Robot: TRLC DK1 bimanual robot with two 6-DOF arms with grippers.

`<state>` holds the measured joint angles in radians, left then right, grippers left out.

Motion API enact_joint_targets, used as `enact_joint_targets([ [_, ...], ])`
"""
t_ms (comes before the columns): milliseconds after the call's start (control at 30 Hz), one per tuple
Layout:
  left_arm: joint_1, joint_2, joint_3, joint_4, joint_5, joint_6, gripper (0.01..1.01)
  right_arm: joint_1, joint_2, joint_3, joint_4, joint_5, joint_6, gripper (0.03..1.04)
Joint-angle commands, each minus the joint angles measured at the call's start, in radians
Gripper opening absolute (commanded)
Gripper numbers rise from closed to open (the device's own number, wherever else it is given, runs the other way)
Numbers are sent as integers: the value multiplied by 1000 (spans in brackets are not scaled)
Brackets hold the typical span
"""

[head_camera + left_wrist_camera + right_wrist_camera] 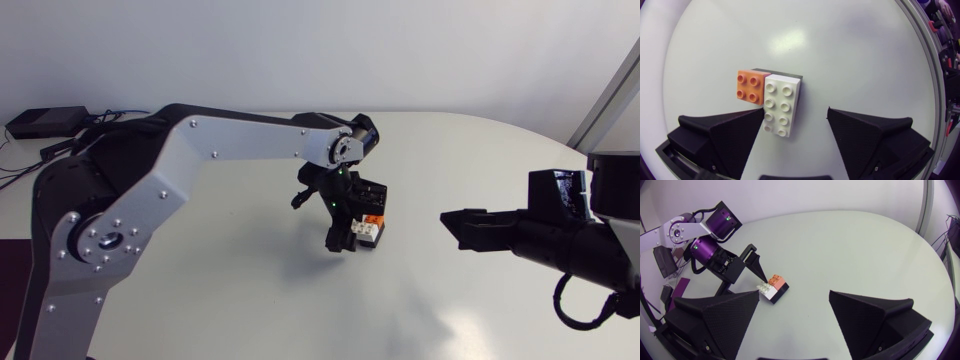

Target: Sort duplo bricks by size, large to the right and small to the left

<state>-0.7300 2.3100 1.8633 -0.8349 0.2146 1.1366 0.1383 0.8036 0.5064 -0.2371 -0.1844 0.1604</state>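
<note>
Step in hand: first pick from the brick cluster near table ctr. Our L gripper hangs over the cluster, jaws released and spread. The white 2x4 brick lies between the fingers, close against one and well apart from the other, so no grasp yet. The orange 2x2 brick touches the white brick's long side, ahead of the near finger and outside the gap. A black brick abuts both; beside or under them, we cannot tell, nor its size. In head view our R gripper hovers at 3 o'clock of the cluster, well apart, jaws released, holding nothing. Judgement: sorting barely begun, since all bricks are together at ctr. Next move calls for centring the jaws across the white brick's short width, then descend, close, and lift w/o dragging the orange. White = large, dest. 3 o'clock side; orange = small, dest. 9 o'clock side. Risk: if the studs are mated to the black brick, an R-arm hold-down may be req'd.
</note>
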Motion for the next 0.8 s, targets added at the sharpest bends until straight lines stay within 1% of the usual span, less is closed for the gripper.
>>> enact_joint_targets([
  [0, -8, 46, 33, -15, 14, 28, 830, -2, 0, -23, -1, -7, -10, 1003],
  [100, -11, 48, 33, -20, 16, 26, 713, -9, 0, -23, 2, -21, -10, 1003],
  [267, -19, 63, 31, -24, 19, 14, 382, -12, 0, -22, 2, -23, -10, 1003],
  [300, -19, 65, 31, -27, 19, 11, 352, -12, -1, -22, 1, -23, -10, 1003],
  [467, -22, 74, 50, -49, 26, -28, 344, -12, -11, -23, -2, -23, -10, 1003],
  [600, -20, 86, 82, -98, 46, -54, 336, -12, -12, -23, -4, -23, -10, 1002],
  [767, -19, 75, 82, -105, 78, -90, 333, -12, -12, -14, -8, -23, -7, 1002],
])
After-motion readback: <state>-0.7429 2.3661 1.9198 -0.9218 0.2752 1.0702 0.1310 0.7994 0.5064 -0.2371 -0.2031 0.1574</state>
